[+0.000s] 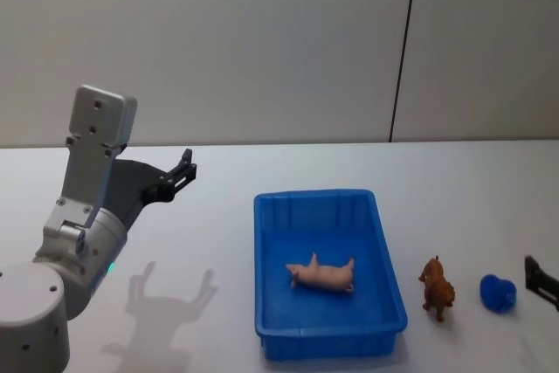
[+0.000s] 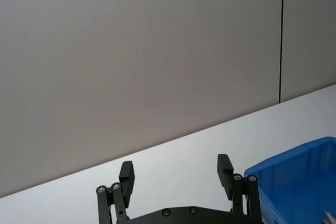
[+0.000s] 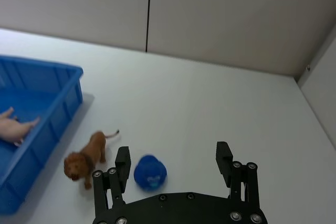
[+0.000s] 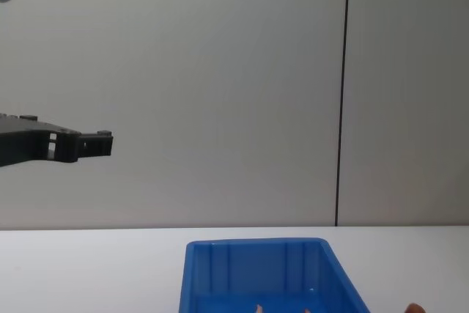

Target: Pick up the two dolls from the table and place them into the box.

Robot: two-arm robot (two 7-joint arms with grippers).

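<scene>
One pale pink toy pig (image 1: 321, 275) lies on its side on the floor of the blue box (image 1: 314, 198), also seen in the right wrist view as the pig (image 3: 13, 128) inside the box (image 3: 52, 67). My left gripper (image 1: 189, 165) hangs open and empty, high above the table (image 1: 218, 224) to the left of the box; its wrist view shows the left gripper (image 2: 176, 166) with fingers spread and the box (image 2: 294, 163) off to one side. My right gripper (image 3: 173, 151) is open and empty just right of a small blue toy (image 3: 150, 171).
A brown lion figure (image 1: 437, 288) stands on the table just right of the box, with the round blue toy (image 1: 498, 293) beside it. The right gripper (image 1: 534, 272) shows at the head view's right edge. A grey wall rises behind the table.
</scene>
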